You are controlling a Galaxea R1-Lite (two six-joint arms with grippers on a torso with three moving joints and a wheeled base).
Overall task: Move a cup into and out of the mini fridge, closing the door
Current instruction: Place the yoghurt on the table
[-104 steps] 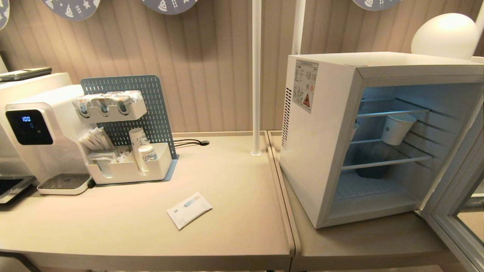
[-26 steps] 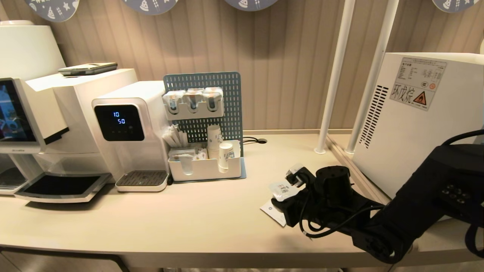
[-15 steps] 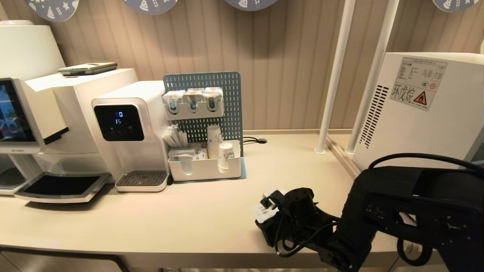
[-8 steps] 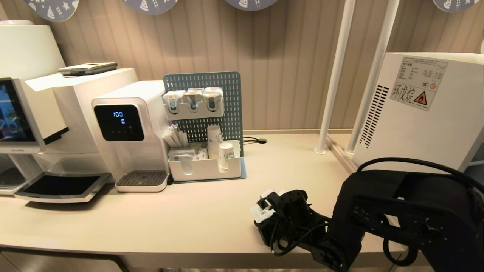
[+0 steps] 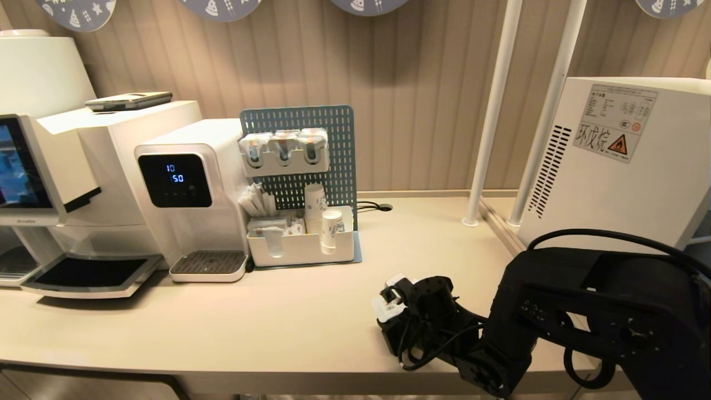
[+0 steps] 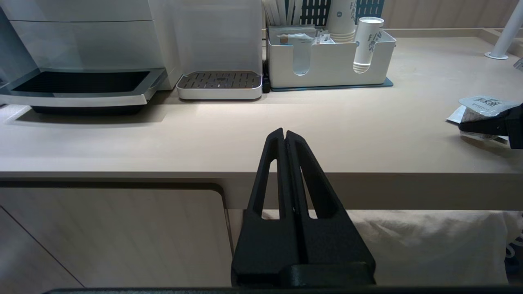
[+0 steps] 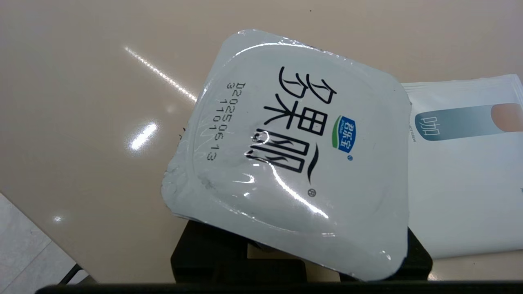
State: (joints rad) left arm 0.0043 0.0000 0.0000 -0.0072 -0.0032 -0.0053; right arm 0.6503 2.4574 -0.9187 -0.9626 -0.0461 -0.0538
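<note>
The cup, squat with a white foil lid, sits tilted in my right gripper, which is shut on its body low over the counter near the front edge. The lid hides the fingers in the right wrist view. From the left wrist view the cup shows at the far right with one black finger against it. Only the mini fridge's white side wall with a warning label shows; its door is out of view. My left gripper is shut and parked in front of the counter's front edge.
A white sachet lies on the counter beside the cup. At the back stand a water dispenser, a coffee machine and an organiser with paper cups. Two white poles rise left of the fridge.
The head view has swung from the open fridge to the counter. My right gripper carried the cup over the counter toward its front edge and lower; it has barely moved in the last half second.
</note>
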